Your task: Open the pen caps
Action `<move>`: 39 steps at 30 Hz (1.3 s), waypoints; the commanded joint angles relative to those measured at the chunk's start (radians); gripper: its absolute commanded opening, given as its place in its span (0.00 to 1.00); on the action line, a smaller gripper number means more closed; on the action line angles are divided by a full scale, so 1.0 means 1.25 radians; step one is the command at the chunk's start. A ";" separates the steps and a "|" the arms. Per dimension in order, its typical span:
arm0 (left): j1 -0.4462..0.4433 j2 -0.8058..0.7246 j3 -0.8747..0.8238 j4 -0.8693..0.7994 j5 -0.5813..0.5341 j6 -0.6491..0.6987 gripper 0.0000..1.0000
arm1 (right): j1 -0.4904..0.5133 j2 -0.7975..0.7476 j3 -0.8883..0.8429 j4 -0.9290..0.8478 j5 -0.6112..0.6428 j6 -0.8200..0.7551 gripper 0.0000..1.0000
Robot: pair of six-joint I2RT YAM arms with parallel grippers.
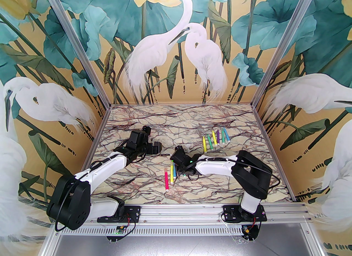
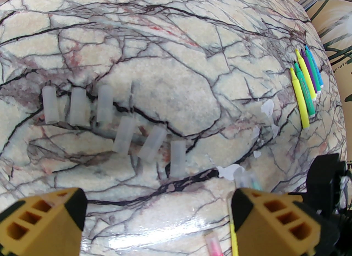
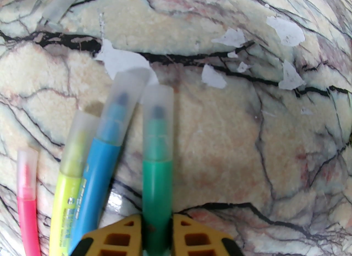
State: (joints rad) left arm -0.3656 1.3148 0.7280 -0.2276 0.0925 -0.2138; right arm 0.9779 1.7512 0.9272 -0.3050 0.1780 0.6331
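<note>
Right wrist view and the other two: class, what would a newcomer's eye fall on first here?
First, the green pen, its clear cap on, clamped in the right gripper beside three capped pens. Next, six loose caps lying in a ragged row on the marble table ahead of the open left gripper. Last, six uncapped pens lined up toward the table's far right.

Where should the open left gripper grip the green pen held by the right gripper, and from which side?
Probably the translucent cap, mid-length, with the left fingers across its width, coming from its far end: the right gripper clamps the green barrel, and the blue pen crowds one side.
</note>
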 commanded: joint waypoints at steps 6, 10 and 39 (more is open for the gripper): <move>0.004 0.019 0.014 0.032 0.110 -0.017 0.89 | -0.099 -0.138 -0.129 0.089 -0.045 -0.065 0.12; 0.002 0.032 0.014 0.072 0.176 -0.037 0.88 | -0.124 -0.214 -0.179 0.129 -0.070 -0.096 0.12; -0.156 0.174 0.078 0.350 0.440 -0.158 0.80 | -0.137 -0.442 -0.270 0.250 -0.120 -0.201 0.12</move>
State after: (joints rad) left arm -0.5465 1.5108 0.7925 0.1726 0.6006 -0.4023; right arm 0.8101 1.2152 0.5949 -0.0181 0.0475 0.4061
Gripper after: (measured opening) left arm 0.803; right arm 0.132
